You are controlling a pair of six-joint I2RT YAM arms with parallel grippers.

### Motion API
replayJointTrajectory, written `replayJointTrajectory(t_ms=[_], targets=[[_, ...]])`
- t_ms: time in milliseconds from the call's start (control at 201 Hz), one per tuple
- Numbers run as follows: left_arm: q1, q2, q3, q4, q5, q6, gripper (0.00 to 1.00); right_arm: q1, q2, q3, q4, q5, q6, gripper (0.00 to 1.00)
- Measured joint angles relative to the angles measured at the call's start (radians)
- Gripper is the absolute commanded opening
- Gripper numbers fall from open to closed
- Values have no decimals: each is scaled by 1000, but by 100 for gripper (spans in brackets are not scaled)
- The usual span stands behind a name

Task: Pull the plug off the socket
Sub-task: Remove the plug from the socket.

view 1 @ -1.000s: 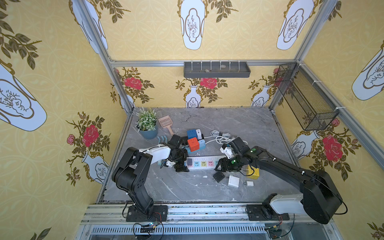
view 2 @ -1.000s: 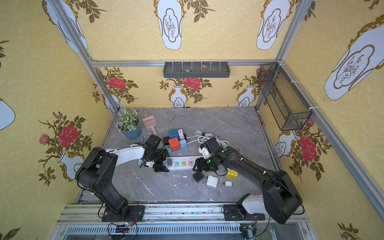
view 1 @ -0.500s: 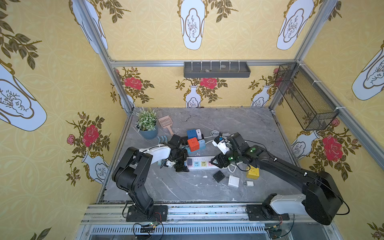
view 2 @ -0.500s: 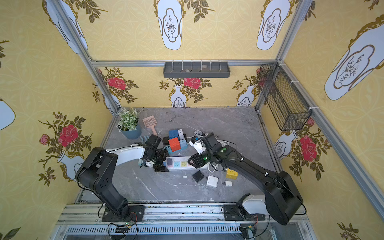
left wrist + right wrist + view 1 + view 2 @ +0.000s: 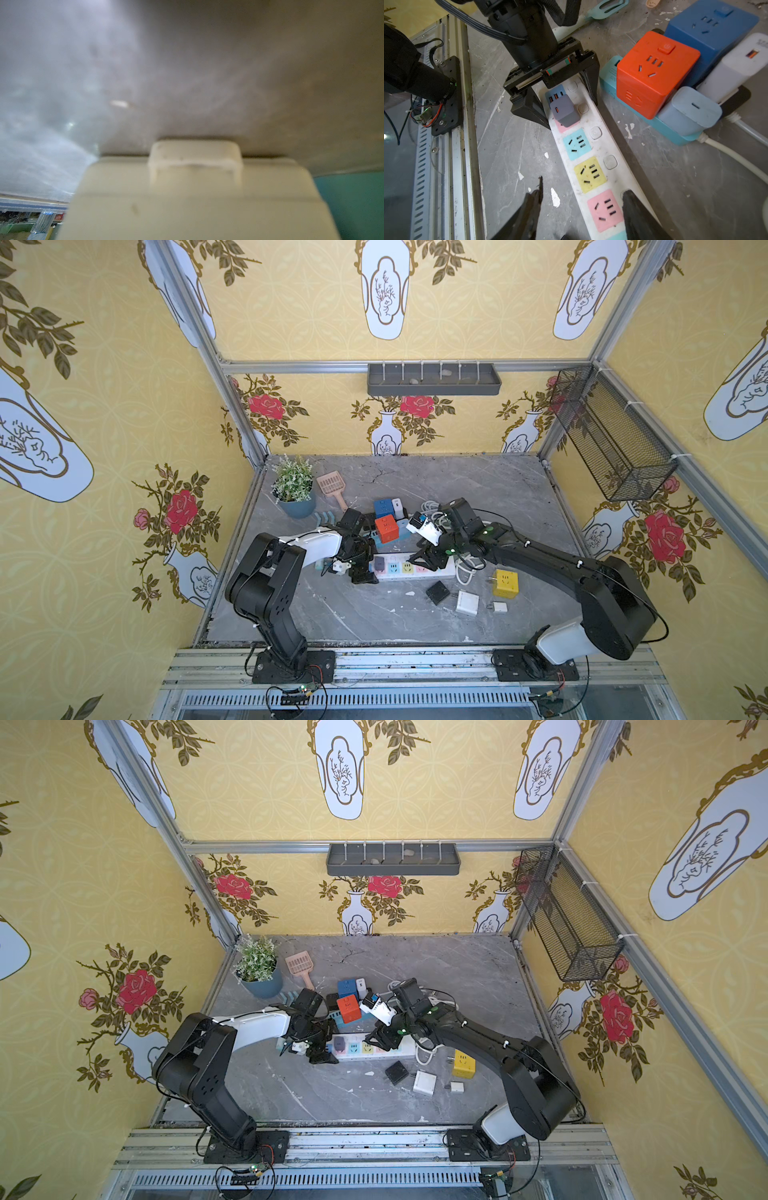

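Note:
The white power strip [image 5: 415, 571] [image 5: 376, 1051] [image 5: 616, 176] lies across the table with coloured sockets. A grey plug [image 5: 379, 563] [image 5: 340, 1042] [image 5: 565, 111] stands in the socket second from its left end. My left gripper [image 5: 361, 570] [image 5: 320, 1050] [image 5: 571, 115] straddles that end, a finger pressed against each long side, just beside the plug. My right gripper [image 5: 428, 560] [image 5: 384, 1038] [image 5: 581, 205] hovers open over the strip's right half, above a pink socket, holding nothing. The left wrist view is blurred, and the strip's end [image 5: 195, 187] fills its lower middle.
Behind the strip lies a teal strip [image 5: 610, 79] carrying an orange cube socket [image 5: 386, 529] and a blue one [image 5: 383, 507]. A yellow cube [image 5: 505, 583], a black adapter [image 5: 437, 592] and white adapters [image 5: 467, 602] lie in front at the right. A potted plant [image 5: 294, 489] stands back left.
My right arm has swung left, from above the loose adapters to above the strip, and its jaws have narrowed slightly. The left arm has not moved.

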Motion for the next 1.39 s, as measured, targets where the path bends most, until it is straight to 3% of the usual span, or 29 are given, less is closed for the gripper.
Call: replayJointTrajectory(t_ms=[274,732,1215,1394], targets=[[1,7,6,0,6,5,9,88,156,89,-2,32,-125,64],[1,8,5,0,9,5,9,158,314,158,82,122,-174,63],[2,5,3,1,12,5,9,196,397,256,86,147,-208,59],[2,6,4,0,12,5,9,208,411,274,83,147,-222,52]])
